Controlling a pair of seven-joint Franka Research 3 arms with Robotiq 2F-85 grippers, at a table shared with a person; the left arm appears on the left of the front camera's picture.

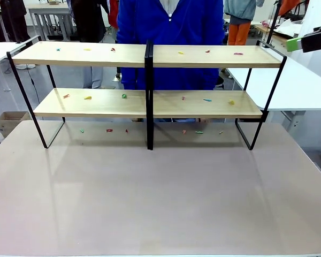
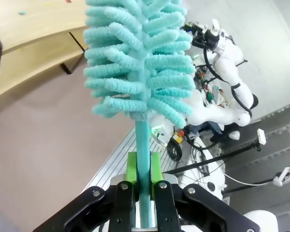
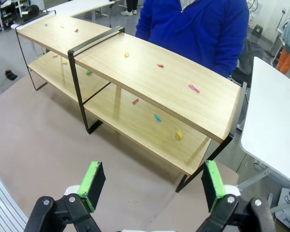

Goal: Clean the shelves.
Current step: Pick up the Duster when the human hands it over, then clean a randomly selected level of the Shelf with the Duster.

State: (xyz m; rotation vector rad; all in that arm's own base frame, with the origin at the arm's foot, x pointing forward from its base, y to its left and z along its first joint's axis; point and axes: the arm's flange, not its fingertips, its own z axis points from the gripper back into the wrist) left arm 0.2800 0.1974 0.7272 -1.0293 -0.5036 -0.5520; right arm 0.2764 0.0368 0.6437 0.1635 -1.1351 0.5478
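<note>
My left tool (image 2: 143, 168) is clamped on the stem of a teal fluffy duster (image 2: 137, 63). The head sticks out well past the pads, so I can sweep without the tool hitting wood. My right tool (image 3: 153, 186) is spread wide and holds nothing; it hangs over the desk (image 1: 160, 203) facing the shelves (image 1: 214, 56), probably kept free to steady the frame. The shelves stand on the desk's far part, with a person (image 1: 171, 21) in blue just behind. Coloured scraps (image 1: 88, 98) dot both boards and the desk beneath, too small to identify. No readable brand or writing.
</note>
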